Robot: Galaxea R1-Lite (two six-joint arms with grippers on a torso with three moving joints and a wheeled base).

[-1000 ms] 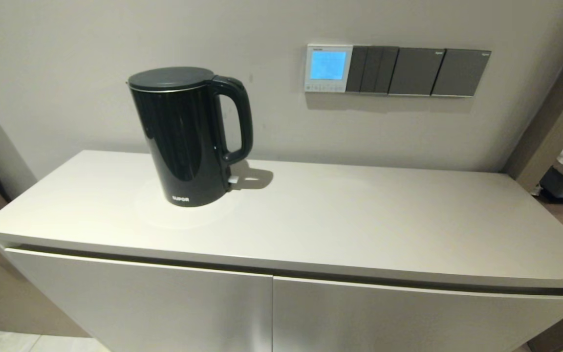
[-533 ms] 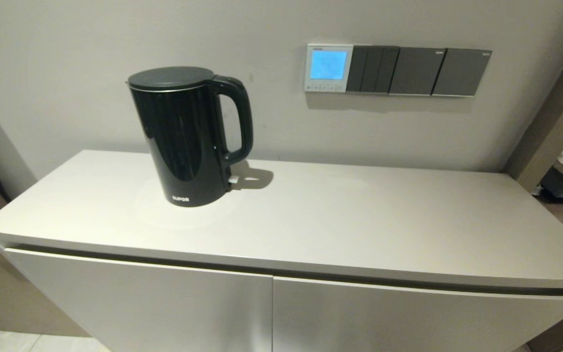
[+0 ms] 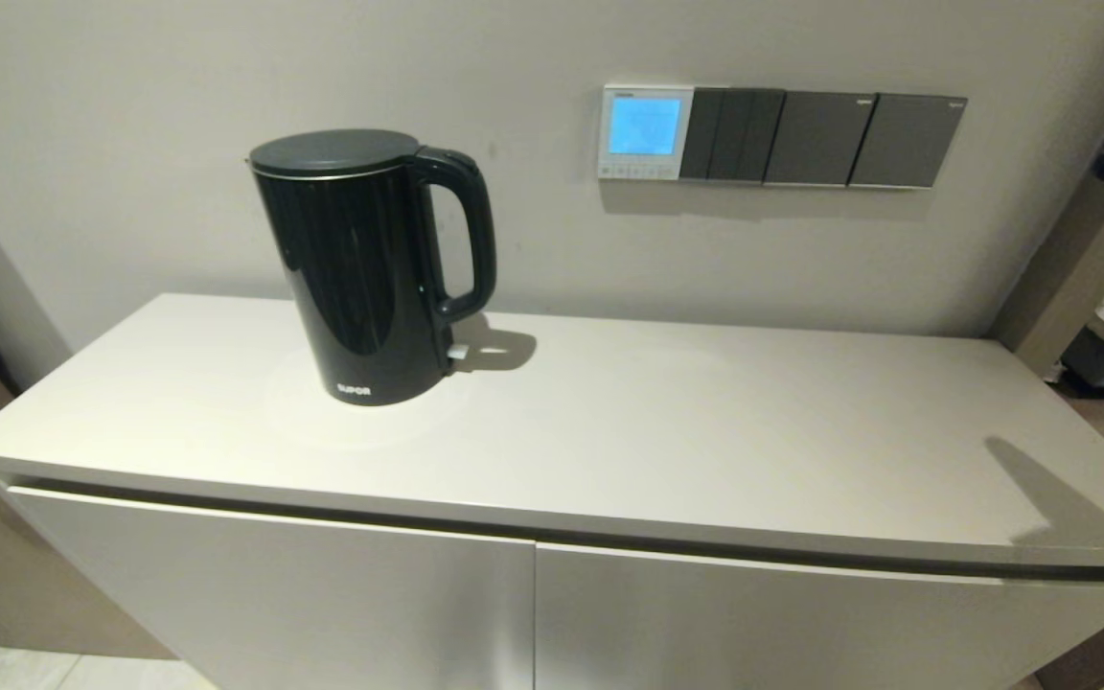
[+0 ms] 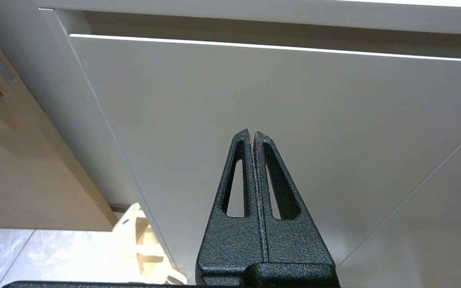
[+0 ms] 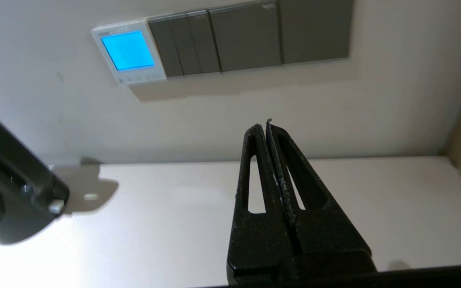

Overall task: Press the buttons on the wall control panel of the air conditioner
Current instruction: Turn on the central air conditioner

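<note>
Your right gripper is pinched closed, empty, below and right of the control panel. The buttons sit just left of the switch plates; drift right and you flip a switch instead. The left gripper hangs closed, empty, by the cabinet door.

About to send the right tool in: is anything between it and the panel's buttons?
Nothing visible. The right tool, shut, hangs over the cabinet top with only bare wall before the panel and its buttons. The kettle stands off to the left. The left tool is parked low by the cabinet door.
</note>
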